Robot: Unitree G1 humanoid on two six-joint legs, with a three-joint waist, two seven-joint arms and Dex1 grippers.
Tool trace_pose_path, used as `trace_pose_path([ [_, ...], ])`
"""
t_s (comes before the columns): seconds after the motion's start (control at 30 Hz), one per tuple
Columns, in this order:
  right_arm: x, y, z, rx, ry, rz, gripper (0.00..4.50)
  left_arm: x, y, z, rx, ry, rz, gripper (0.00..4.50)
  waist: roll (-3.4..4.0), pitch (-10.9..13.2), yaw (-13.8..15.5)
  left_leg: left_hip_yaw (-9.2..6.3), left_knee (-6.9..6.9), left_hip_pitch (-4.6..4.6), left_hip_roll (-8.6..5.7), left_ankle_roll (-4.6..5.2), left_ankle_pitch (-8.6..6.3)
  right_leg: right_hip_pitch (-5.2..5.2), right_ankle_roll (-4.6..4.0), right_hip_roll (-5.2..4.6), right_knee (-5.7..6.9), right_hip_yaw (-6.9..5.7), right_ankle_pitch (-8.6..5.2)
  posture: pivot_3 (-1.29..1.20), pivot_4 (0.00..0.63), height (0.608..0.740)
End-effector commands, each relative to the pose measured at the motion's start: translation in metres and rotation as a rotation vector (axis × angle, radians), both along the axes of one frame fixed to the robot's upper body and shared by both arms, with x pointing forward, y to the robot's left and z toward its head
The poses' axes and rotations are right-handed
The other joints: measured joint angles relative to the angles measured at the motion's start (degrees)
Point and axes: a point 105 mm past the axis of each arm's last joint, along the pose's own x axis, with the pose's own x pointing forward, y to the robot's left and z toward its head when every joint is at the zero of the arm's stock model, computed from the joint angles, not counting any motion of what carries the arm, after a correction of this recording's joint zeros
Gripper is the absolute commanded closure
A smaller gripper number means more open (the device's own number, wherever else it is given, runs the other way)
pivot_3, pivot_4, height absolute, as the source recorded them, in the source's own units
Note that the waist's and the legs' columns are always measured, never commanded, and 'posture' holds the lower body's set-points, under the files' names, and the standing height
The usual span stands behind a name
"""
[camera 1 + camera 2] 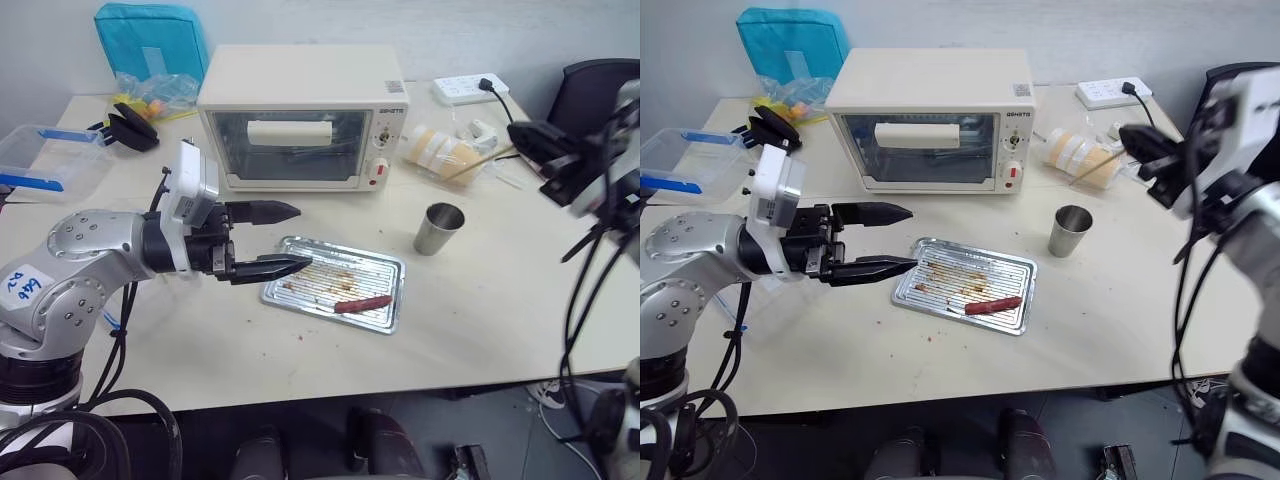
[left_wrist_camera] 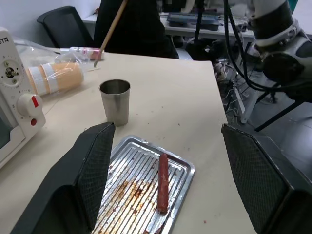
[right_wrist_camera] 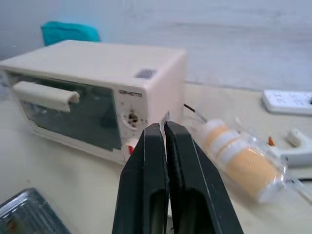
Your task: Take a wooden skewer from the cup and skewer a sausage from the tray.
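The steel cup (image 1: 438, 228) stands upright on the table, right of the silver tray (image 1: 370, 275). One reddish-brown sausage (image 1: 362, 304) lies near the tray's front rim. My left gripper (image 1: 303, 237) hovers open at the tray's left end, pointing right, with nothing between its fingers; the sausage (image 2: 163, 183) lies ahead of it. My right gripper (image 1: 520, 135) is raised above the table's far right, behind the cup, and is shut on the wooden skewer (image 1: 480, 163). The skewer slants down and to the left from the fingers, over the wrapped cups. In the right wrist view the fingers (image 3: 155, 161) are pressed together.
A cream toaster oven (image 1: 300, 110) stands behind the tray. Wrapped stacked plastic cups (image 1: 440, 150) and a white power strip (image 1: 468, 88) lie at the back right. A clear plastic box (image 1: 40, 155) and a blue bag (image 1: 150, 40) sit at the far left.
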Motion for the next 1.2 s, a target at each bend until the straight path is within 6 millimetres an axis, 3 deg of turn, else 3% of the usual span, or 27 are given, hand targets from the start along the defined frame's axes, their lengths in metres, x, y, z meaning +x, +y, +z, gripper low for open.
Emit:
trace_pose_path([
  [0.03, -0.02, 0.011, 0.014, 0.004, 0.087, 0.205, 4.48, -0.004, -0.005, 0.004, 0.004, -0.055, -0.041, 0.79, -0.01, 0.01, 0.01, 0.0, 0.02, -0.02, 0.0, 0.03, -0.01, 0.0, 0.01, -0.01, -0.02, -0.01, 0.01, 0.0, 0.15, 0.74],
  [0.23, -0.029, 0.04, 0.027, 0.26, 0.278, 0.587, 4.48, -0.006, -0.014, 0.01, -0.046, -0.09, -0.073, 0.79, -0.01, 0.01, -0.15, 0.08, 0.07, 0.01, -0.02, 0.1, -0.01, 0.0, 0.06, -0.04, 0.01, 0.08, 0.07, 0.0, 0.15, 0.74],
  [0.37, -0.028, 0.059, 0.021, 0.43, 0.344, 0.684, 4.48, 0.0, -0.018, 0.015, -0.088, -0.124, -0.032, 0.79, -0.04, -0.01, -0.02, 0.06, 0.09, -0.04, -0.01, 0.1, -0.01, -0.01, 0.07, -0.07, 0.01, 0.04, 0.08, 0.0, 0.15, 0.74],
  [0.53, -0.025, 0.075, 0.002, 0.578, 0.366, 0.711, 4.48, 0.006, -0.024, 0.018, -0.146, -0.157, 0.024, 0.79, -0.04, -0.01, 0.13, 0.04, 0.1, -0.18, -0.05, 0.14, 0.02, 0.0, 0.27, -0.11, 0.02, -0.01, 0.2, 0.0, 0.15, 0.74],
  [0.7, -0.022, 0.079, 0.005, 0.692, 0.324, 0.725, 4.48, 0.008, -0.029, 0.015, -0.155, -0.165, 0.038, 0.79, -0.04, -0.01, 0.06, 0.09, 0.13, -0.2, -0.08, 0.23, 0.03, 0.01, 0.37, -0.14, -0.03, 0.06, 0.31, 0.0, 0.15, 0.74],
  [1.17, -0.028, 0.083, 0.003, 0.69, 0.313, 0.736, 4.48, 0.016, -0.036, 0.023, -0.238, -0.185, 0.051, 0.79, -0.04, -0.01, 0.05, 0.08, 0.11, -0.2, -0.07, 0.25, 0.02, 0.0, 0.36, -0.12, -0.05, 0.05, 0.31, 0.0, 0.15, 0.74],
  [1.2, -0.028, 0.084, 0.002, 0.69, 0.315, 0.734, 4.5, 0.017, -0.036, 0.024, -0.244, -0.187, 0.052, 1.21, -0.04, -0.01, 0.05, 0.08, 0.11, -0.21, -0.07, 0.25, 0.02, 0.0, 0.36, -0.12, -0.05, 0.05, 0.31, 0.0, 0.15, 0.74],
])
